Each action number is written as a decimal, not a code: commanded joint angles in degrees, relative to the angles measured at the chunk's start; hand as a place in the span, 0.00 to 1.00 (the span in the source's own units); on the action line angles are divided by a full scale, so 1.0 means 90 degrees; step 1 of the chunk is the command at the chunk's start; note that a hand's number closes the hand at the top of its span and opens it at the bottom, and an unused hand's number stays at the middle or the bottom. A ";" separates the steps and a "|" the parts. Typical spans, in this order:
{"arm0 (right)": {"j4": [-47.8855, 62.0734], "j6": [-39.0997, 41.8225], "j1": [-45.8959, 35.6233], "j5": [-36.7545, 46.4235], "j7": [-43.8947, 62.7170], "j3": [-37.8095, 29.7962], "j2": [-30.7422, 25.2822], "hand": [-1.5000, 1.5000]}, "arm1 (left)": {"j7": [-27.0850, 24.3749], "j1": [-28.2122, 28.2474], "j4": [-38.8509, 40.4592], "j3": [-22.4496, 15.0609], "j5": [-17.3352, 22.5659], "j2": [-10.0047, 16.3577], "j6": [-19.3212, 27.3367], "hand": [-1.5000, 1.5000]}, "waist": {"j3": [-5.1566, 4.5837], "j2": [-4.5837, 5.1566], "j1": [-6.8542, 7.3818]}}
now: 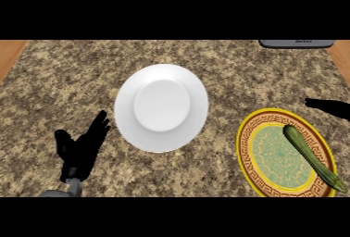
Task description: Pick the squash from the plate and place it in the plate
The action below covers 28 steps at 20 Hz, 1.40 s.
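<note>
A long green squash [313, 157] lies slantwise on the right side of a patterned plate [254, 152] with a yellow and red rim, at the lower right of the counter. A plain white plate [161, 107] stands bare at the centre. My left hand [80, 149] rests open at the lower left, fingers up, apart from the white plate. Only the dark fingertips of my right hand [329, 107] show at the right edge, above the patterned plate and not touching the squash.
A grey object [296, 43] pokes in at the top right edge. The granite counter [68, 83] ends in wooden strips [9, 54] at the far left and right.
</note>
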 commanded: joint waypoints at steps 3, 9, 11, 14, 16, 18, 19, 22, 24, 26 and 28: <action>-0.0491 -0.0097 0.0658 0.0415 0.0046 -0.0133 0.0323 0.00 | 0.0267 0.0242 -0.0008 -0.0054 -0.0129 -0.0181 0.0002 0.50 | -0.0034 0.0034 -0.0017; -0.1049 -0.0350 0.1031 0.0990 0.0471 -0.0304 0.0452 0.00 | 0.0409 0.0227 -0.0179 -0.0110 -0.0397 -0.0323 0.0143 0.50 | -0.0034 0.0029 -0.0029; -0.0893 -0.0416 0.0976 0.1230 0.0435 -0.0396 0.0515 0.00 | 0.0658 0.0149 -0.0355 -0.0027 -0.0340 -0.0221 0.0014 0.50 | -0.0033 0.0034 -0.0006; -0.0885 -0.0357 0.0766 0.1573 0.0836 -0.0159 0.0920 0.00 | 0.0143 -0.0066 0.0487 0.0326 -0.0270 -0.0132 -0.0320 0.50 | -0.0036 0.0047 0.0009; -0.0767 -0.0364 0.0977 0.1722 0.0364 -0.0376 0.0764 0.00 | 0.0444 -0.0296 0.0292 0.0156 -0.0456 -0.0507 0.0022 0.50 | -0.0034 0.0043 -0.0011; 0.0014 -0.0617 0.0393 0.2163 0.0381 -0.0096 0.1288 0.00 | 0.0634 -0.0329 0.0054 0.0370 -0.0268 -0.0258 -0.0249 0.50 | -0.0031 0.0054 0.0051; -0.0049 -0.0582 0.0569 0.2099 0.0263 -0.0270 0.1277 0.00 | 0.0667 0.0300 -0.0456 0.0256 -0.0321 -0.0179 -0.0266 0.50 | -0.0032 0.0043 0.0049; -0.0668 -0.0609 0.1082 0.2320 0.0528 -0.0156 0.1549 0.00 | 0.0362 0.0002 0.0036 0.0273 -0.0523 -0.0454 -0.0186 0.50 | -0.0034 0.0038 -0.0003; -0.0441 -0.0462 0.0831 0.2413 0.0483 -0.0206 0.1534 0.00 | 0.0068 -0.0175 0.0672 0.0555 -0.0363 -0.0309 -0.0563 0.50 | -0.0035 0.0045 -0.0008; 0.0317 -0.0700 0.0626 0.2817 -0.0006 -0.0115 0.1515 0.00 | 0.0470 -0.0011 0.0052 0.0183 -0.0650 -0.0561 -0.0198 0.50 | -0.0031 0.0049 0.0037; 0.0567 -0.0717 0.0260 0.3166 -0.0238 0.0177 0.1356 1.00 | 0.0283 0.0092 0.0269 0.0211 -0.0668 -0.0603 -0.0168 0.50 | -0.0030 0.0062 0.0081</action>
